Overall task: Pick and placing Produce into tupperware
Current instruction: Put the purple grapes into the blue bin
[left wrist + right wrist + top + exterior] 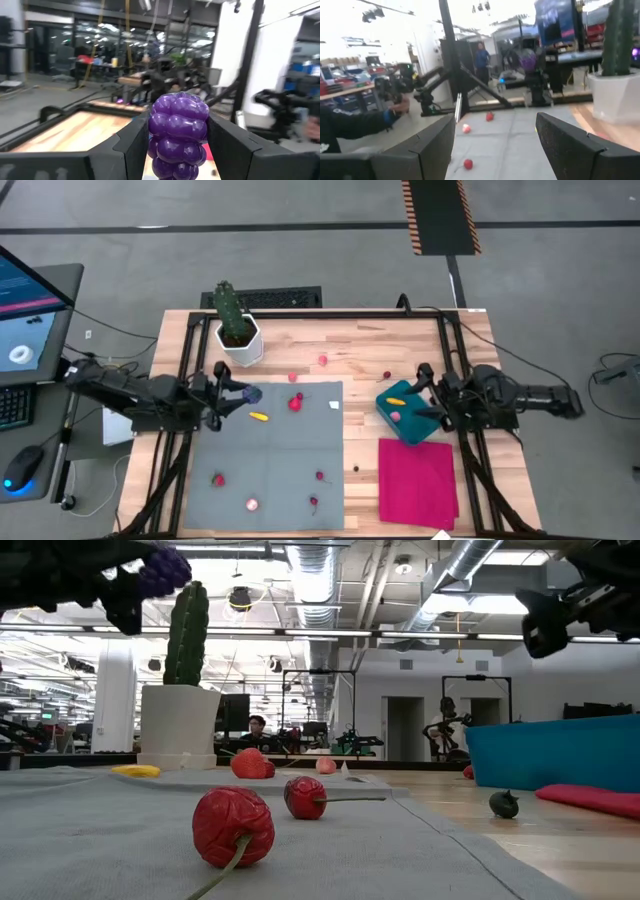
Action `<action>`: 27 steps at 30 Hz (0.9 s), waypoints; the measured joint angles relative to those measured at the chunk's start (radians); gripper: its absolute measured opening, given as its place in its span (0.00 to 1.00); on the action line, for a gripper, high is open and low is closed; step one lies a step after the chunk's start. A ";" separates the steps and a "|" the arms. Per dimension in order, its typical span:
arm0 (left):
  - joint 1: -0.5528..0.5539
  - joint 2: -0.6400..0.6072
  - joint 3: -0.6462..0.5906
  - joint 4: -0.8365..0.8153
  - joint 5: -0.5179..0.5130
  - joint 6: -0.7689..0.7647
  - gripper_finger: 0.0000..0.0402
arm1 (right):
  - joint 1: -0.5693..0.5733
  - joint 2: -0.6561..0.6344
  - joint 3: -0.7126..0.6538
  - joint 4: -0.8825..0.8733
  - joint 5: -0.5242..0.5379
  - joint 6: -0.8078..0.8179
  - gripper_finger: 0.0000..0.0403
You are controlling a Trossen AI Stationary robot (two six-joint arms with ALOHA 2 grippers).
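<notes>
Holding a purple toy berry cluster (178, 134) between the fingers of my left tool (238, 397), I hang raised above the far left corner of the grey mat (270, 480), near the cactus (229, 308) in its white pot (243, 345). My right tool (425, 393) hovers over the teal tupperware (412, 423), its fingers spread wide and holding nothing.

That tub sits on the right side of the desk (365, 350), its near corner just touching the far edge of the magenta cloth (418, 480). Inside it lie a yellow piece (396, 399) and a pink piece (395, 416).

Across the grey mat the rest of the produce is scattered: a yellow piece (259, 417) and a red strawberry-like one (296, 403) toward the far side, small red cherries (319, 476) and a pink piece (252, 504) toward the near edge. A few more lie on bare wood beyond the mat, and a small dark one (356, 469) rests between mat and cloth.

A black frame rims the desk. Behind it the room shows ducting, bright ceiling lights and a seated person (257, 726).
</notes>
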 joint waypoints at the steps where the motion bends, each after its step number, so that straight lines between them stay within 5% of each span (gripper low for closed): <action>1: 0.016 0.000 0.000 -0.013 -0.002 0.000 0.43 | -0.034 0.000 0.000 0.008 -0.033 0.001 0.75; 8: 0.105 0.000 0.000 0.062 -0.092 -0.194 0.43 | -0.203 0.000 0.000 -0.026 -0.165 0.071 0.75; 18: 0.120 0.000 0.000 0.078 -0.312 -0.655 0.43 | -0.235 0.000 0.000 -0.071 -0.175 0.071 0.75; 23: 0.120 0.000 0.000 0.075 -0.287 -0.633 0.43 | -0.234 0.000 0.000 -0.081 -0.183 0.067 0.75; 27: 0.120 0.001 0.000 0.064 -0.163 -0.520 0.43 | -0.234 0.000 0.000 -0.104 -0.183 0.041 0.75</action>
